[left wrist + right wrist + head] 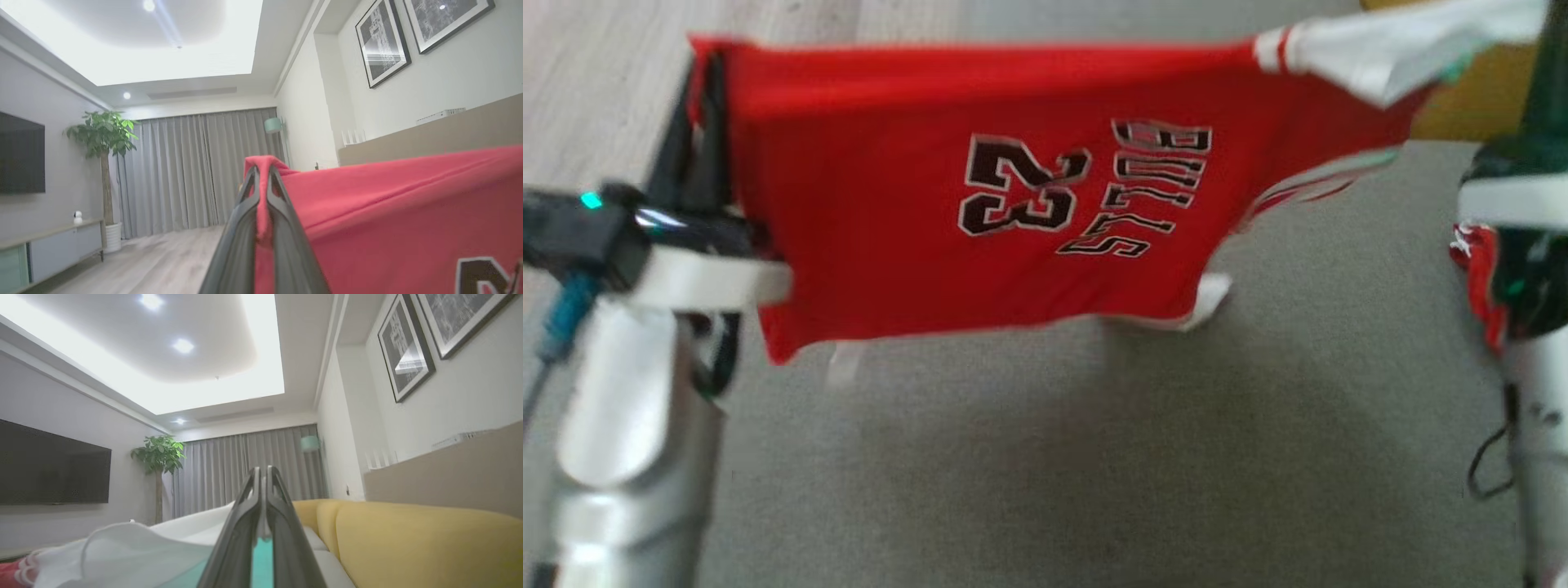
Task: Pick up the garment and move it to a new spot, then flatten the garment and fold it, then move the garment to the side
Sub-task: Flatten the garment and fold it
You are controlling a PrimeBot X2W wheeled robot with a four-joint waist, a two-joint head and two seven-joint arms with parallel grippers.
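The garment (980, 188) is a red jersey with a black "23" and lettering. It hangs stretched out above a grey surface (1094, 457). My left gripper (707, 90) at the upper left is shut on its red edge. In the left wrist view the red cloth (408, 212) is pinched between the fingers of that gripper (261, 171). My right gripper (1543, 33) at the upper right is shut on the jersey's white end (1372, 53). In the right wrist view, white and teal cloth (135, 547) runs in between the closed fingers of the right gripper (263, 471).
A yellow sofa (408, 543) lies just beyond the right gripper, and its yellow edge (1462, 106) also appears in the head view. Pale wood floor (605, 73) lies at the far left. A TV (49, 465), a potted plant (104, 163) and grey curtains (196, 171) stand further off.
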